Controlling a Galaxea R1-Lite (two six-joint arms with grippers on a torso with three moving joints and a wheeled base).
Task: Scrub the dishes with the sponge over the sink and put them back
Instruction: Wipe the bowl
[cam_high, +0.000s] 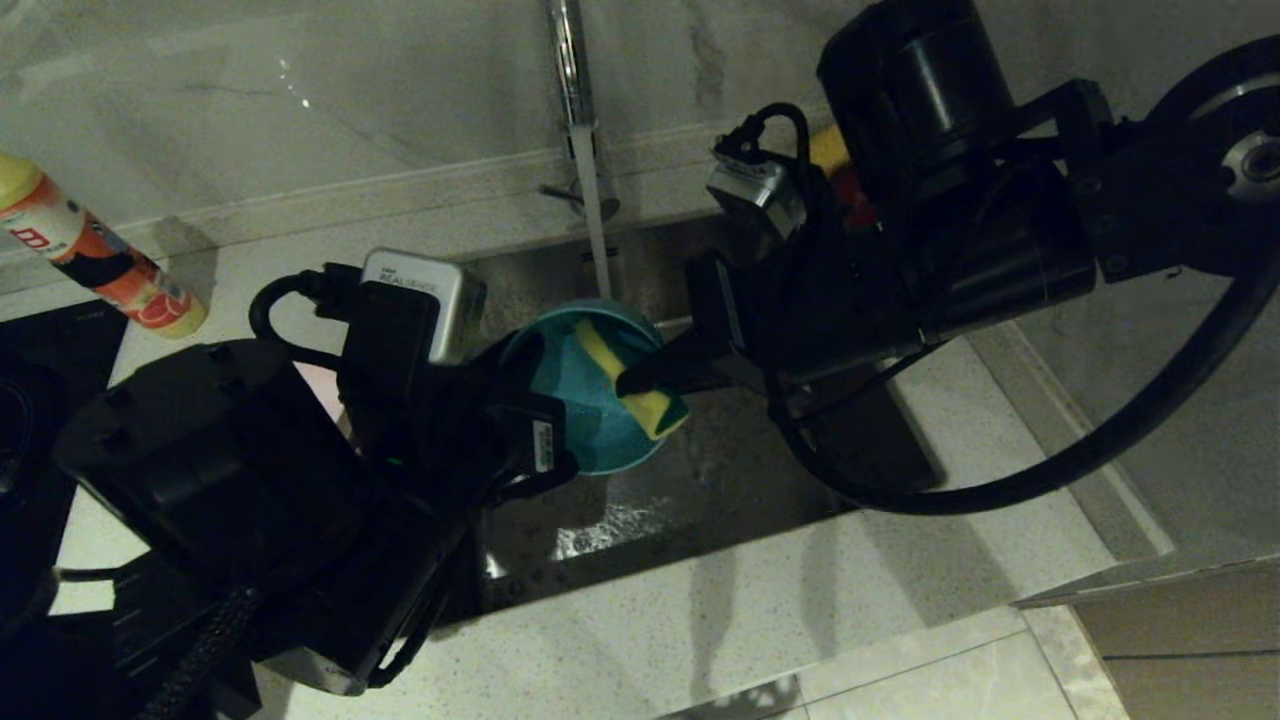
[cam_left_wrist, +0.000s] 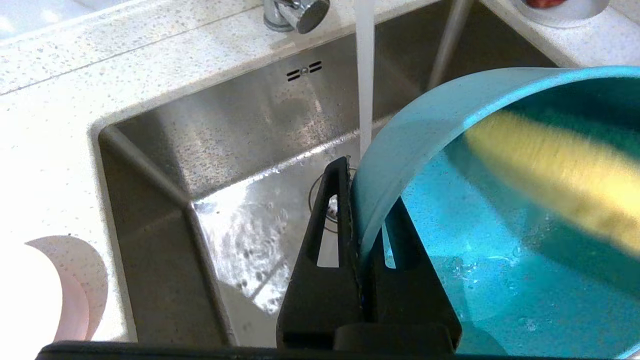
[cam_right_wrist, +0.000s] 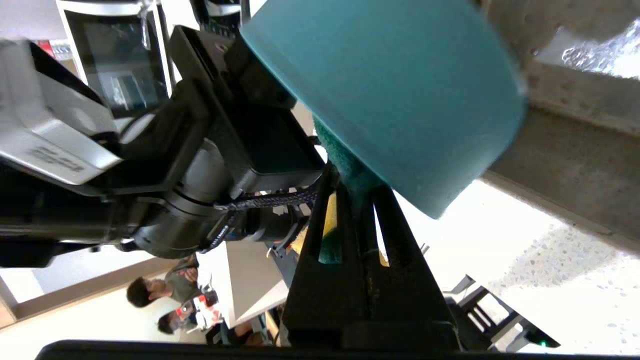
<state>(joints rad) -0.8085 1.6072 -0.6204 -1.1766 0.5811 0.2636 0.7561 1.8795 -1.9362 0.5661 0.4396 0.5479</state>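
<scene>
**Scrubbing the blue bowl under running water**

Scrubbing is on at the sink (cam_high: 700, 470), and both arms are right in the middle of it. The left gripper (cam_left_wrist: 367, 210) comes in from the left of the head view and has the light blue bowl (cam_high: 590, 400) by its rim, one finger outside the wall, the other inside, pinched tight on the plastic. The bowl is held up over the basin, tilted so its open side faces the other arm.

Across from it, the right gripper (cam_high: 640, 380) reaches in from the right, its fingers clamped on the sponge (cam_high: 632, 380). The yellow foam shows clearly in the head view, laid against the inside of the bowl with its lower end over the rim; the right wrist view catches the dark green scouring side squeezed between the black fingers, just below the bowl's outer wall.

Water is running! A steady stream (cam_left_wrist: 365, 75) drops from the chrome faucet (cam_high: 572, 70) and falls just behind the bowl's rim toward the drain (cam_left_wrist: 330, 200), with the steel floor wet and glinting around it.

Off on the pale speckled countertop (cam_high: 780, 620), a bottle (cam_high: 90, 250) with an orange label stands at the far left, well apart from the sink. A pale pink bowl (cam_left_wrist: 35, 295) sits on the counter beside the basin's edge, seen from the left wrist.
</scene>
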